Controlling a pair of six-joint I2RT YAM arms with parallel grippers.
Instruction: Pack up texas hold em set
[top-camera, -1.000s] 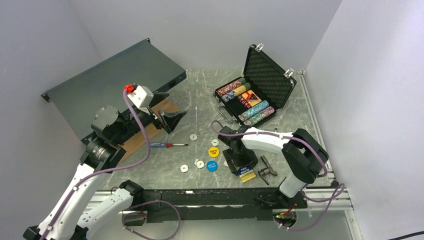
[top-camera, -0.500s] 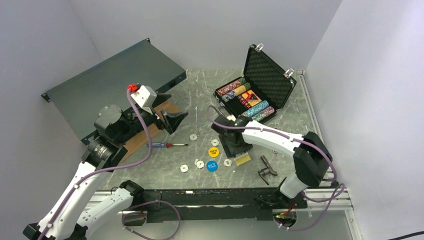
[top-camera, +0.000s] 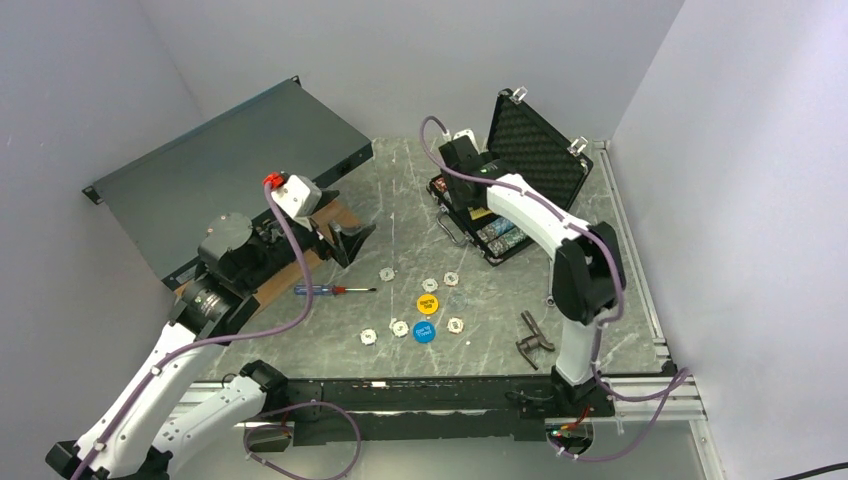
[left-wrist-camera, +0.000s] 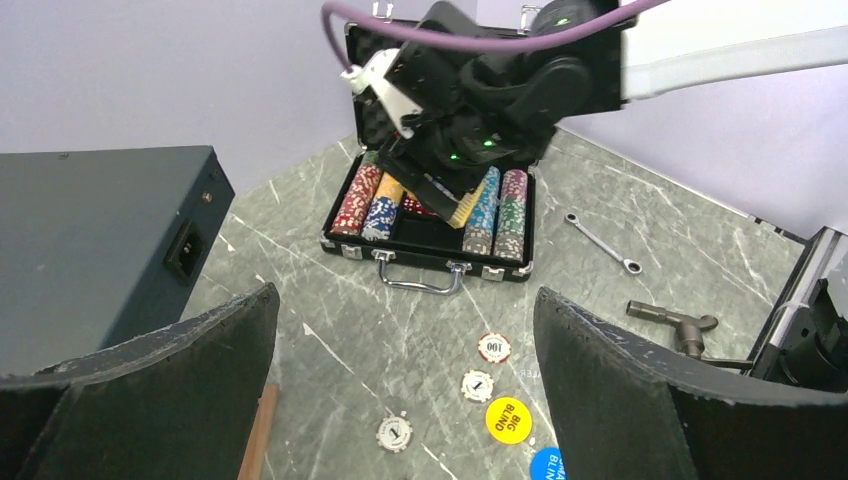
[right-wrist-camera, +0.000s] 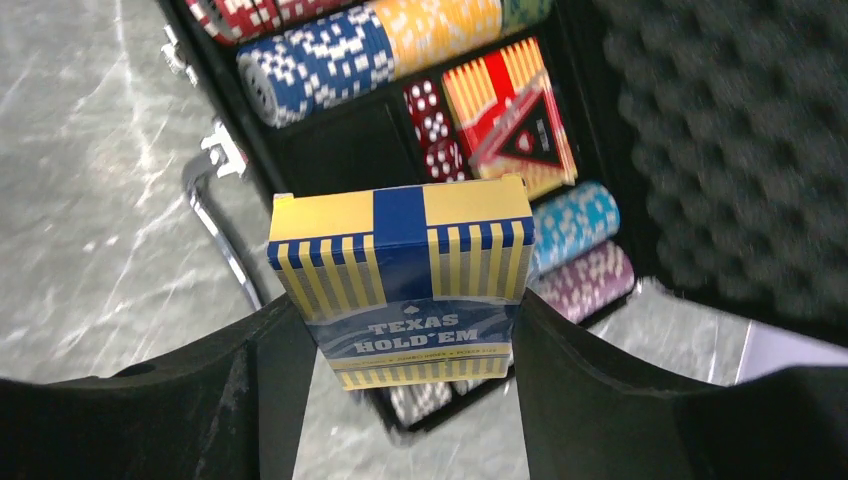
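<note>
Right gripper (right-wrist-camera: 400, 350): is pinching the blue-yellow card deck (right-wrist-camera: 400, 260) by its two narrow sides, with the jaws partly closed on the box.
Left gripper (left-wrist-camera: 405, 295): is hanging with jaws spread wide and holding nothing, over the desk (top-camera: 400, 190) and well apart from the case.
Where the deck is: it is hovering in the air above the open black briefcase (top-camera: 535, 155), over the middle compartments and not yet set down.
How it is likely handling: as a light, stiff cardboard box with a smooth, probably slippery skin. Squeezing hard is risking a dented carton. Holding the narrow sides is leaving one end free to enter a slot.
Loose pieces: the yellow disc (top-camera: 427, 303), blue disc (top-camera: 424, 330) and small white-grey chips (top-camera: 388, 273) are lying on the desk.
Right wrist view: is showing a dark empty compartment (right-wrist-camera: 350, 150) beside the dice, which the arm is hiding from overhead.
Left wrist view: is showing a small silver wrench (left-wrist-camera: 600, 240) right of the case, which I am not making out overhead.
Top view: is alone showing the screwdriver (top-camera: 335, 290).
</note>
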